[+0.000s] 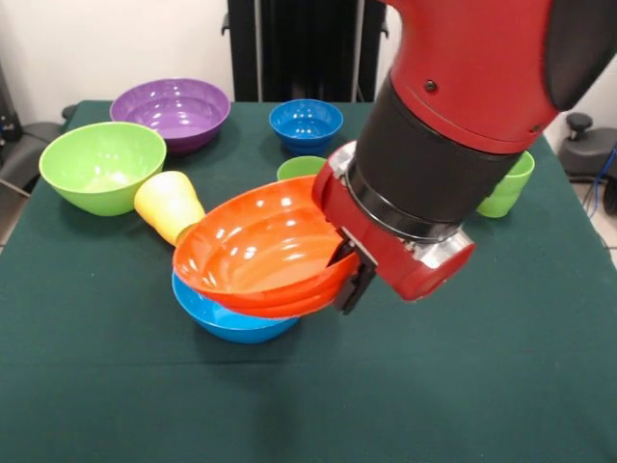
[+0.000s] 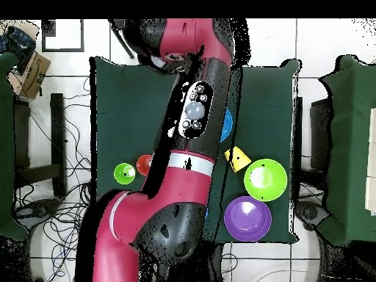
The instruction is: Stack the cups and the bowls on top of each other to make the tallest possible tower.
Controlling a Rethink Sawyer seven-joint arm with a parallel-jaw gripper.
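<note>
Currently clamped on tilted orange bowl (image 1: 260, 253) rim | gripper (image 1: 349, 275) right of blue bowl (image 1: 231, 313) | risk: slides off crooked, knocks yellow cup (image 1: 169, 204)

Table (image 1: 116, 386): dark green cloth is covering the whole top.
Purple bowl (image 1: 171, 113): sitting upright at the far left, just beside the lime bowl.
Lime green bowl (image 1: 101, 166): standing upright near the left edge.
Small dark blue bowl (image 1: 306, 123): sitting upright at the far middle.
Yellow cup (image 1: 170, 204): lying tilted on the cloth, beside the lime bowl.
Blue bowl (image 1: 231, 318): resting on the cloth in the middle, under a tilted orange bowl (image 1: 255, 249).
Light green cup (image 1: 508, 185): standing at the right, partly hidden by the arm.
</note>
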